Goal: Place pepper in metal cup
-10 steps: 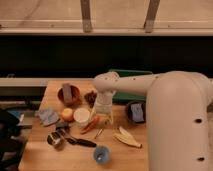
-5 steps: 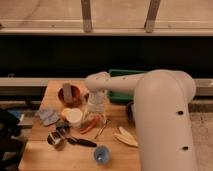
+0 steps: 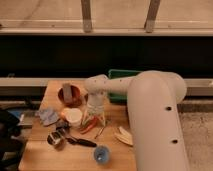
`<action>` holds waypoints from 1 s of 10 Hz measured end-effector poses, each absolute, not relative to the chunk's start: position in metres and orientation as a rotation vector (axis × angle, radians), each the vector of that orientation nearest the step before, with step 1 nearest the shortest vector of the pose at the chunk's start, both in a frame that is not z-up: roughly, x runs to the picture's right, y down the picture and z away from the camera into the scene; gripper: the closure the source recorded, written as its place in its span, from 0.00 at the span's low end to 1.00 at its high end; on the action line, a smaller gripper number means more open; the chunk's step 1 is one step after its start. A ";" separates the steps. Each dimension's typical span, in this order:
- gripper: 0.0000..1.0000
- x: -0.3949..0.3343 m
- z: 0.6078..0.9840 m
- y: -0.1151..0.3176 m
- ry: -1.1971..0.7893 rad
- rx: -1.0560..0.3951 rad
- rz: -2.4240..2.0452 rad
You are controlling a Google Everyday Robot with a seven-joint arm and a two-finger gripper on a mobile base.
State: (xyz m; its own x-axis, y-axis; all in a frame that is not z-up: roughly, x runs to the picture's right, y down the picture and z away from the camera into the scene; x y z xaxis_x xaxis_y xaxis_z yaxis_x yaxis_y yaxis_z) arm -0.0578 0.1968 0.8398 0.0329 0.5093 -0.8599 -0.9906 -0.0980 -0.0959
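— How does the claw (image 3: 96, 122) stand?

— Pointing down at the table (image 3: 40, 155), somewhat tilted; the jaws stand apart, and nothing is held between them.

— Does it touch anything?

— Its tips come down right at the pepper (image 3: 88, 127), which lies flat on the wood under and just left of the claw in the view; whether they rest on the pepper or stop just above it, I cannot tell.

— And the arm (image 3: 155, 115)?

— Thick and white; it rises from the lower right corner, bends over at the top, and reaches leftward to a rounded wrist; from there the last part drops down to the claw.

— Where is the metal cup (image 3: 54, 139)?

— Left of the claw and nearer the front edge of the table, well apart from the pepper; it stands on the wood, and what it holds I cannot make out.

— What lies between them?

— A white cup (image 3: 74, 116) just left of the claw, with an orange fruit (image 3: 63, 112) touching its left side; a black tool (image 3: 82, 142) lies in front of the claw, running toward the metal cup.

— Anything else near the claw?

— A brown bowl (image 3: 71, 96) behind it and to the left; a green bin (image 3: 119, 76) behind it, partly hidden by the arm; a small blue cup (image 3: 102, 154) in front of it near the table edge; a pale peel (image 3: 123, 136) to its right; a grey cloth (image 3: 48, 116) farther left, past the white cup.
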 end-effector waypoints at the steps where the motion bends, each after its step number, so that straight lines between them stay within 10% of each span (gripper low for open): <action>1: 0.49 -0.056 0.843 0.197 0.706 -0.912 1.462; 6: 0.96 -0.057 0.843 0.196 0.702 -0.884 1.494; 10: 1.00 -0.032 0.824 0.156 0.644 -0.787 1.569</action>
